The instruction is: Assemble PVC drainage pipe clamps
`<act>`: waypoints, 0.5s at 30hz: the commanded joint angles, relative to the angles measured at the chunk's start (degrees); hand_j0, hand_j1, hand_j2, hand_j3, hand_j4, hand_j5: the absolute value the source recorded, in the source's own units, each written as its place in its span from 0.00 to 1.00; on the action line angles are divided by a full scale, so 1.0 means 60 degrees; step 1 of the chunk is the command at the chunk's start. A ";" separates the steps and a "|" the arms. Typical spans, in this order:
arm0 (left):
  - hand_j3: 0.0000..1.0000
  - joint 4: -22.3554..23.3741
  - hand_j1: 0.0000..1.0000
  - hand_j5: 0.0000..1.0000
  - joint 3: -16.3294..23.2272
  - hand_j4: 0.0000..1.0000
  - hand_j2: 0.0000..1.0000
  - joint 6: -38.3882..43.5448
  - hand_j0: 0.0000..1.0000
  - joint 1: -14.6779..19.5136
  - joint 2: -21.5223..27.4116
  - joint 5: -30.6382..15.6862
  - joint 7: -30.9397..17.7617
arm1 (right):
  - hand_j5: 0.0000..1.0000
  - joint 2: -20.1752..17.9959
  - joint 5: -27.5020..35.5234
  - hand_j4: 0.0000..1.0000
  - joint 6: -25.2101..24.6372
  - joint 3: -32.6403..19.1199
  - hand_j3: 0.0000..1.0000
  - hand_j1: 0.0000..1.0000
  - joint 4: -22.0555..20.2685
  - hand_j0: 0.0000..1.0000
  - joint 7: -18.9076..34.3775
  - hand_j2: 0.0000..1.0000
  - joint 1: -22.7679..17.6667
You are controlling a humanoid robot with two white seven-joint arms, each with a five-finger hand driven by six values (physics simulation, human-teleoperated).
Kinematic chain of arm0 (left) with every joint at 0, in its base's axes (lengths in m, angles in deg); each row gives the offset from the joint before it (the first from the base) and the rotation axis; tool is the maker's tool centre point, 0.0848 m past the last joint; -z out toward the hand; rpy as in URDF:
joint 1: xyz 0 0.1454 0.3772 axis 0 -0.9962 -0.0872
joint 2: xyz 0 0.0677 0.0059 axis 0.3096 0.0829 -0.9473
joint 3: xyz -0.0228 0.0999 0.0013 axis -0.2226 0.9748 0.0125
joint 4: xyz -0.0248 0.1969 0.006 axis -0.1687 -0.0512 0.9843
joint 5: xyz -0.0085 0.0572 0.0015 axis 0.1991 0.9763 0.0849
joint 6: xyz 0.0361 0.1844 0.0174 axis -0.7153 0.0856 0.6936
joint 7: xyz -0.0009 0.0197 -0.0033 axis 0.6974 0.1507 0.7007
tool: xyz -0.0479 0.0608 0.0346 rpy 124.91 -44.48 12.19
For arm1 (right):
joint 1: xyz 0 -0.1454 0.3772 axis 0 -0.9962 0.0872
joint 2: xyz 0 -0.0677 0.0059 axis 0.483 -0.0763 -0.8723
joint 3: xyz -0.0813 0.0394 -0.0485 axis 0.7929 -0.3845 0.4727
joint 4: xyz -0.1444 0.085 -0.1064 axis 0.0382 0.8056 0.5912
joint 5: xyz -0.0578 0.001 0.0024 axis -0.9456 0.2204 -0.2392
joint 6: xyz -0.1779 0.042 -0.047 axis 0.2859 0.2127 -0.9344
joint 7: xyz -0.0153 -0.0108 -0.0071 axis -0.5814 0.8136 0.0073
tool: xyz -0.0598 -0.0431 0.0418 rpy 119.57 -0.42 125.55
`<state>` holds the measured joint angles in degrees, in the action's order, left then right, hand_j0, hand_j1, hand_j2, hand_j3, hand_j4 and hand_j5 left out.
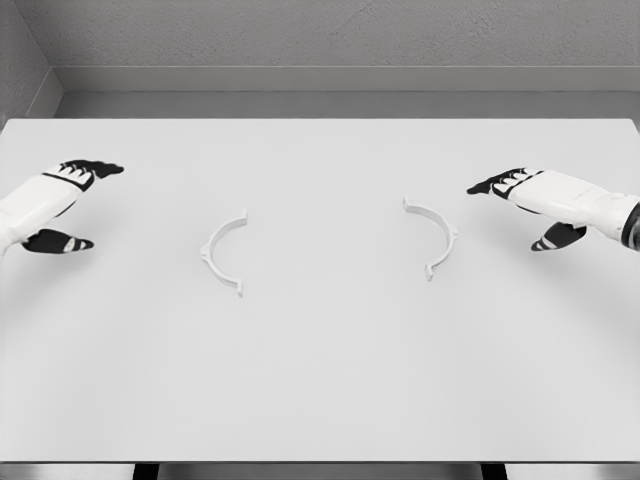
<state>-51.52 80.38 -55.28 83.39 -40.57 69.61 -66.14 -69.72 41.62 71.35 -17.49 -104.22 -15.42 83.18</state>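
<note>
- Left hand (62,205), fingers spread, empty — left clamp half (222,253) lies inward of its fingertips, well apart.
- Right hand (530,205) likewise open — right clamp half (436,238) lies nearer; hollows face, ready to join.

The surface (320,400) carries two clamp halves, well apart from each other. The left clamp half (222,252) lies left of the surface's middle, its arc bulging leftward and its ends pointing toward the middle. The right clamp half (434,237) lies right of the middle, its arc bulging rightward, so the two open sides face one another. The left hand (60,205) is over the surface's left edge, well left of the left clamp half. The right hand (535,205) is near the right edge, just right of the right clamp half and apart from it.
</note>
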 commanded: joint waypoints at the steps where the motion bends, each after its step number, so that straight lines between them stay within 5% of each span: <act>1: 1.00 0.0033 1.00 1.00 0.0002 1.00 1.00 0.0013 1.00 0.0000 -0.0063 -0.0036 -0.0002 | 1.00 -0.0049 0.0004 1.00 0.0001 -0.0006 1.00 1.00 -0.0002 1.00 -0.0003 1.00 0.0000; 9: 1.00 -0.0479 1.00 1.00 0.0017 1.00 1.00 0.0013 1.00 -0.0029 -0.1674 0.0652 -0.0016 | 1.00 -0.0005 0.0063 1.00 -0.0014 -0.0050 1.00 1.00 0.0085 1.00 -0.0003 1.00 0.0015; 15: 1.00 -0.0992 1.00 1.00 0.0002 1.00 1.00 0.0013 1.00 -0.0352 -0.2538 0.0741 -0.0031 | 1.00 0.0815 0.0063 1.00 -0.0014 -0.0006 1.00 1.00 0.0334 1.00 -0.0003 1.00 0.0264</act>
<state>-56.65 80.46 -55.30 81.11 -53.86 74.19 -66.31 -66.24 41.85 71.39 -17.60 -102.47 -15.42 84.85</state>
